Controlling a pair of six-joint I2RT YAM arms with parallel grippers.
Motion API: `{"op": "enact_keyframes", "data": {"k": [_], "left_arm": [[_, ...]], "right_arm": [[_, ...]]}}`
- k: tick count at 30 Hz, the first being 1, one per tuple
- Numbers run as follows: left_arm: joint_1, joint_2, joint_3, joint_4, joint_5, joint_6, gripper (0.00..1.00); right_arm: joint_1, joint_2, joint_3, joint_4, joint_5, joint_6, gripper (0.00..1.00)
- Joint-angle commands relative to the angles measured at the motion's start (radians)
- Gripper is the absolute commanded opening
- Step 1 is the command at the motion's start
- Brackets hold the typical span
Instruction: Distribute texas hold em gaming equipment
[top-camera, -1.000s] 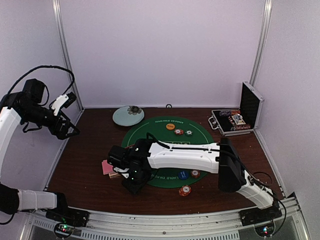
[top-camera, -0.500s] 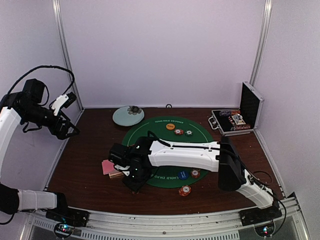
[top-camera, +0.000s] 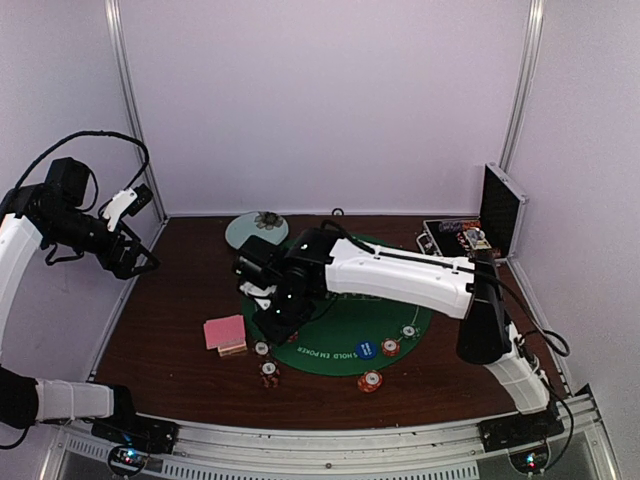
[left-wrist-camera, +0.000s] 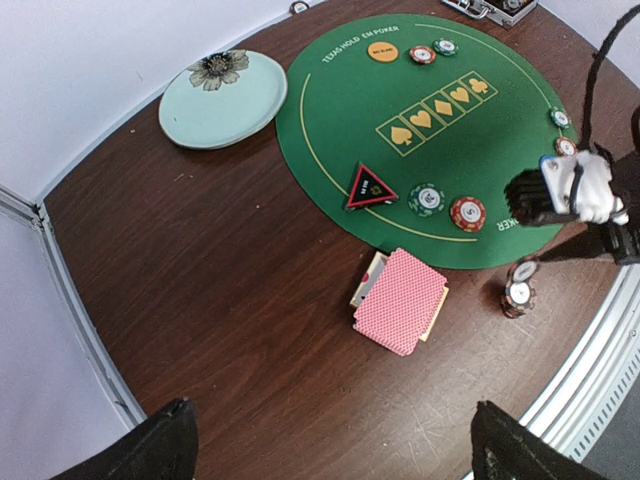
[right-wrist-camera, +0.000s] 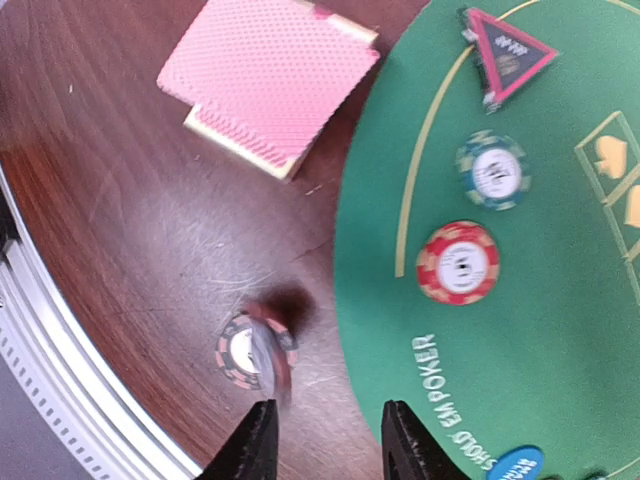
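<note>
- Our right gripper (right-wrist-camera: 325, 440) hangs over the near-left rim of the green poker mat (top-camera: 345, 325). Its two fingers stand apart with only wood and felt in the gap, so it grips nothing.
- Just ahead of those fingers, one striped poker chip is tipped up in the air, beside others that lie on the brown table (top-camera: 170, 330), just off the mat's edge. The wrist view blurs them; from above we see two chips there, close together.
- The pink-backed playing cards (left-wrist-camera: 400, 300) sit as a loose stack on the wood, left of the mat, near those chips but apart from them.
- The red-black triangle marker (left-wrist-camera: 368, 187) lies at the mat's left edge, with a green chip (left-wrist-camera: 427, 199) and a red-orange chip (left-wrist-camera: 467, 213) in a row beside it on the felt.
- An orange disc button (left-wrist-camera: 382, 52) rests at the mat's far side, with two more chips (left-wrist-camera: 421, 54) just beside it.
- A blue disc button (top-camera: 366, 350) lies by the mat's near rim with a red chip (top-camera: 390, 347) just beside it. Another chip pile (top-camera: 371, 381) sits on the wood just off that rim.
- Our left gripper (left-wrist-camera: 335, 445) is raised by the left wall, well apart from the mat, its fingers spread wide and holding nothing.
- A pale blue-green plate (left-wrist-camera: 222, 98) sits at the far left of the mat.
- A silver-and-black metal case (top-camera: 475, 235) stands open in the far right corner.
</note>
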Motion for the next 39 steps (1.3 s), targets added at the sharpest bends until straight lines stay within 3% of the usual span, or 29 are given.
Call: {"op": "enact_keyframes", "data": {"k": [1,12,24,29,34,39], "left_arm": [[0.006,-0.006,0.0,0.006,-0.008,0.008,0.97],[0.006,-0.005,-0.006,0.006,-0.015,0.012,0.97],[0.006,0.012,-0.016,0.006,-0.008,0.019,0.98],[0.006,0.007,-0.018,0.006,-0.016,0.02,0.98],[0.006,0.003,-0.023,0.007,-0.01,0.021,0.98],[0.006,0.0,-0.029,0.007,-0.003,0.02,0.98]], "right_arm": [[-0.069,-0.076,0.014,-0.029,0.056,-0.004,0.31],[-0.315,-0.091,-0.051,0.015,0.088,-0.02,0.28],[-0.472,0.094,0.08,0.031,0.098,-0.023,0.26],[-0.446,0.11,0.113,0.022,0.076,-0.007,0.27],[-0.331,-0.051,-0.064,0.109,0.127,-0.001,0.36],[-0.193,-0.181,-0.191,0.138,0.141,0.033,0.38]]}}
